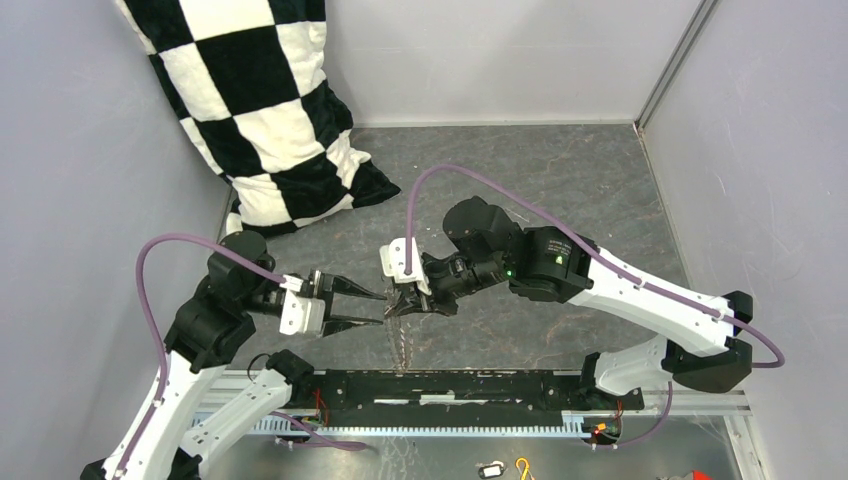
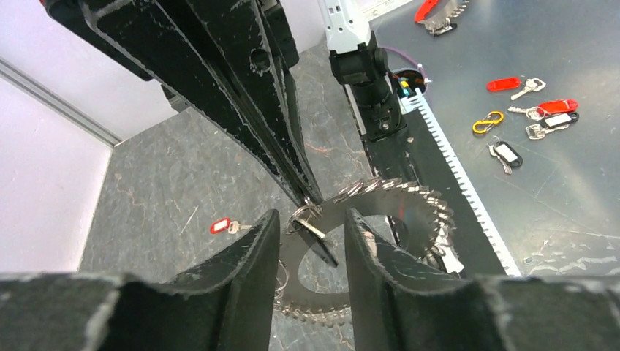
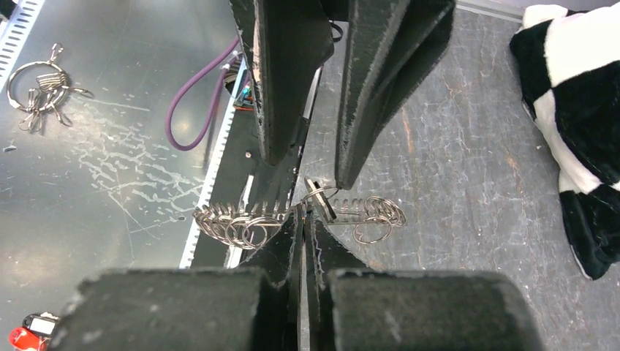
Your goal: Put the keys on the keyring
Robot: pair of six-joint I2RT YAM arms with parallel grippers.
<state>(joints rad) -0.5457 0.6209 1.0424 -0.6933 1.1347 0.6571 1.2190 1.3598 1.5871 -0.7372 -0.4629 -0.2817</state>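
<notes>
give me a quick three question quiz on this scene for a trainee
1. True or false: the right gripper is shut on the large thin grey metal keyring fringed with small metal rings.
2. Fill in: the left gripper's jaws stand ___.
3. The tiny red-headed metal key near the grippers lies: A on the dark stone-patterned table; B between the left gripper's fingers; C threaded on the keyring.
Key: 1 true; 2 open; 3 A.
</notes>
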